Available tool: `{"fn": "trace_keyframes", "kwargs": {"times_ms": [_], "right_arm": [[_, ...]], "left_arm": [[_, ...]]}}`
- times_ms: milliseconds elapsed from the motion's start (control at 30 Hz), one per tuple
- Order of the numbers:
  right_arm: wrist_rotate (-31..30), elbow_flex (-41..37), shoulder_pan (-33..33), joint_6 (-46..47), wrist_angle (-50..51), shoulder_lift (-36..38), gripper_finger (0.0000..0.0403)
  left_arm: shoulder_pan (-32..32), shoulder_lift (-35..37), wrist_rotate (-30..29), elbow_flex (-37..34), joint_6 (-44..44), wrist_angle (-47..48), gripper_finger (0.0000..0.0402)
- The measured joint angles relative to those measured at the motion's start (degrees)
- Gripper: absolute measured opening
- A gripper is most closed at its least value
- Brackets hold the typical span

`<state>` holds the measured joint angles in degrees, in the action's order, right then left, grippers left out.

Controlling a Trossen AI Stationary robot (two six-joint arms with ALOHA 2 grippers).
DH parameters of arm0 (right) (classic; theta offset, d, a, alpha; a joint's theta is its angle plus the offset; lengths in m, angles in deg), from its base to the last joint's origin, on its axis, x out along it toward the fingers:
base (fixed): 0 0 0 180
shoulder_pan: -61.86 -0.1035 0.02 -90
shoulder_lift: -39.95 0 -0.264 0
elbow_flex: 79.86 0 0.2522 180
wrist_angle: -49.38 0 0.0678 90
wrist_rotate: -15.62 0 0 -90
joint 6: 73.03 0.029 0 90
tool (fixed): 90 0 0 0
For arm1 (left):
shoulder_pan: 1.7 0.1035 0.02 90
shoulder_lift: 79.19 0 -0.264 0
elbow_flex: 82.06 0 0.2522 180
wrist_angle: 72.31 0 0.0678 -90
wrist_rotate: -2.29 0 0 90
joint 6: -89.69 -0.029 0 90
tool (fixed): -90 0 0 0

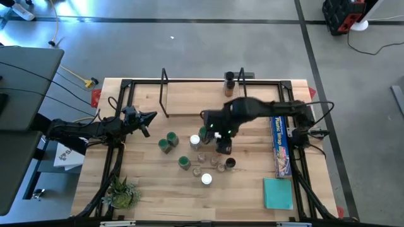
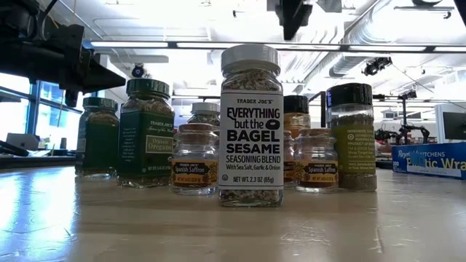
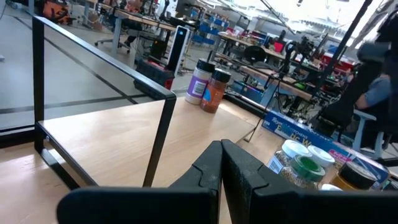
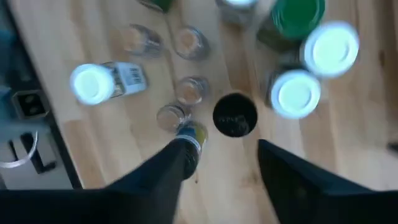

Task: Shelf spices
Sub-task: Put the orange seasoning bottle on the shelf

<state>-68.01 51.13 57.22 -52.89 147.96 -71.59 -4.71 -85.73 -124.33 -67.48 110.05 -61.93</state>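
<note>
Dark-lidded and standing upright on the table (image 1: 145, 189), one spice jar (image 4: 235, 116) sits just ahead of our right gripper (image 4: 224, 162) in the right wrist view, in line with the gap between the two fingers but not between them. We see those jaws spread apart, with bare wood showing in the gap and nothing pinched. Another dark-lidded jar (image 4: 190, 134) stands close against the tip of one finger (image 4: 168, 171); whether they touch we cannot tell.

From above, our right gripper (image 1: 222, 146) hangs over the cluster of spices (image 1: 196, 154) near the middle of the table. Green-lidded jars (image 1: 169, 141) stand on the left side of the cluster, a white-lidded one (image 1: 206, 179) at its near edge, small clear ones between.

Our left gripper (image 1: 146, 120) is held off to the left, well apart from the cluster, its jaws pressed together and holding nothing.

We see the shelf (image 1: 202, 101) along the far side of the table, with two jars (image 1: 230, 82) already standing near its right end. The left wrist view shows them side by side, one white (image 3: 200, 81) and one brown-orange (image 3: 214, 91), beyond a black hoop (image 3: 106, 87).

In the low view a bagel seasoning jar (image 2: 250, 125) stands foremost.
</note>
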Motion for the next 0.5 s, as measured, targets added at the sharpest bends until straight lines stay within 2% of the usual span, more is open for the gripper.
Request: {"fn": "trace_keyframes", "kwargs": {"times_ms": [133,233,333,500], "right_arm": [[-0.32,0.0,-0.72,9.25,0.0,-4.01,0.0291],[-2.09,-0.04,-0.66,13.82,-0.25,-6.56,0.0329],[-3.4,-0.03,-0.49,17.59,-0.29,-8.54,0.0344],[-3.15,-0.03,-0.22,21.1,0.08,-10.59,0.0346]], "left_arm": [[0.0,0.0,0.01,0.0,-0.01,0.0,0.0005],[0.01,0.01,0.0,0.01,0.0,0.0,0.0005],[0.02,0.01,0.21,0.0,0.0,-0.01,0.0005],[0.01,0.01,2.76,0.02,0.0,-0.02,0.0005]]}}
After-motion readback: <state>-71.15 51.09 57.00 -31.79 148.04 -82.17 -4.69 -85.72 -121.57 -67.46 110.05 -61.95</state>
